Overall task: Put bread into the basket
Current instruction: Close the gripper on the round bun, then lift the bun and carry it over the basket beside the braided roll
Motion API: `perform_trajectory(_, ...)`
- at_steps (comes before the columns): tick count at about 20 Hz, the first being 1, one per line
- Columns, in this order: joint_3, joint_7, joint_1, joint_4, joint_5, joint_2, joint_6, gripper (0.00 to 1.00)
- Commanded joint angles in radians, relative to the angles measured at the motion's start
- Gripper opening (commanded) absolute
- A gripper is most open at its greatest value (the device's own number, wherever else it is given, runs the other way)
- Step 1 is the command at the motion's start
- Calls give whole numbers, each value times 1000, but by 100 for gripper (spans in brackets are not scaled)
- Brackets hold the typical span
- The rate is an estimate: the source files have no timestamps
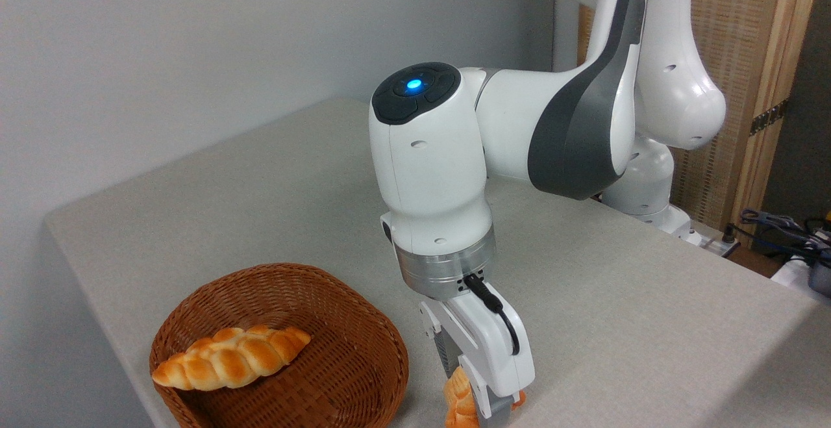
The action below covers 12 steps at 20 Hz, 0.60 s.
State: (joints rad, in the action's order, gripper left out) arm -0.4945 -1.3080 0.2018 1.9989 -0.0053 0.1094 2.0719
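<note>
Two white gripper (469, 394) fingers clamp the small orange-bottomed round bun (458, 403) — on the table just right of the brown woven wicker basket (363, 376), where a golden braided loaf (230, 358) lies.

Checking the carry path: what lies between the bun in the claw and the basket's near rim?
Only bare table. In the camera view nothing sits between the bun, held in the claw, and the basket.

Brown woven basket (363, 376), golden-brown braided loaf (230, 357), orange bread (459, 402), white-and-grey arm (519, 136), speckled beige table (260, 181)
</note>
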Motion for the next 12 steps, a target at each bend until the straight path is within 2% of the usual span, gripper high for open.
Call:
perform_trajectory(1,1,-14,-1,3,-21,-30,-1,56)
perform_trajectory(5,1,-17,-2,-9,-53,-91,-70,56)
perform_trajectory(9,10,-16,-1,-83,-146,-137,-145,56)
perform_trajectory(12,74,-5,-1,-107,-211,-134,-132,58)
